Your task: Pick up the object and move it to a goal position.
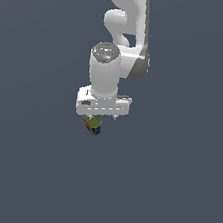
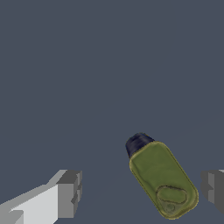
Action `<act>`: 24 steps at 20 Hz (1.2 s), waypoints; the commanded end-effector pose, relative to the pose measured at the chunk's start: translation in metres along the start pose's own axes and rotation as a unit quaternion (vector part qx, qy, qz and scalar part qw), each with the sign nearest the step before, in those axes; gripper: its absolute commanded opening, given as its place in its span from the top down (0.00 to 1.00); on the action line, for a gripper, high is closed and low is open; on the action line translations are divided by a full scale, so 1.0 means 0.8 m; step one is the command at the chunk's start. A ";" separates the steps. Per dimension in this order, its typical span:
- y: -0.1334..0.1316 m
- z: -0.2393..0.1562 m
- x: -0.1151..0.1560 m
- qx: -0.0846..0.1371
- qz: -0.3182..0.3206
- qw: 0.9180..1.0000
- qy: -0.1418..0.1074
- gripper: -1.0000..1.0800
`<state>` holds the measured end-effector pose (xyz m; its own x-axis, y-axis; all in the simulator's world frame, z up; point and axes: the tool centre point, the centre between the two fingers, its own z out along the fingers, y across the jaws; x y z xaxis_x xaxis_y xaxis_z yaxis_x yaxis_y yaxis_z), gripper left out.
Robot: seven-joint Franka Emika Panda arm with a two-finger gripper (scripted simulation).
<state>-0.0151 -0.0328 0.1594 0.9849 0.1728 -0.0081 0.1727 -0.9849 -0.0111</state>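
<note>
The object (image 2: 162,179) is a small blocky item with an olive-green top and a dark blue end. It lies tilted on the grey floor between my two fingers. In the exterior view the object (image 1: 92,124) shows red, yellow and blue patches just under the white hand. My gripper (image 2: 140,192) is open, and its grey fingertips (image 2: 68,194) stand wide apart on either side without touching the object. The object sits closer to one finger than to the other. In the exterior view the gripper (image 1: 100,118) points straight down, directly above the item.
The white arm (image 1: 123,29) rises behind the hand toward the top of the exterior view. A flat dark grey floor (image 1: 172,193) surrounds everything, and no other objects show in either view.
</note>
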 end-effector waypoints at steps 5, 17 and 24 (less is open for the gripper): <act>0.016 0.017 -0.012 -0.002 -0.076 0.997 0.001 0.04; 0.043 0.046 -0.036 -0.005 -0.214 0.977 0.002 0.04; 0.053 0.057 -0.047 -0.006 -0.270 0.963 0.002 0.04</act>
<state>-0.0438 -0.0793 0.1151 0.7667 0.6421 -0.0012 0.6420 -0.7667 -0.0015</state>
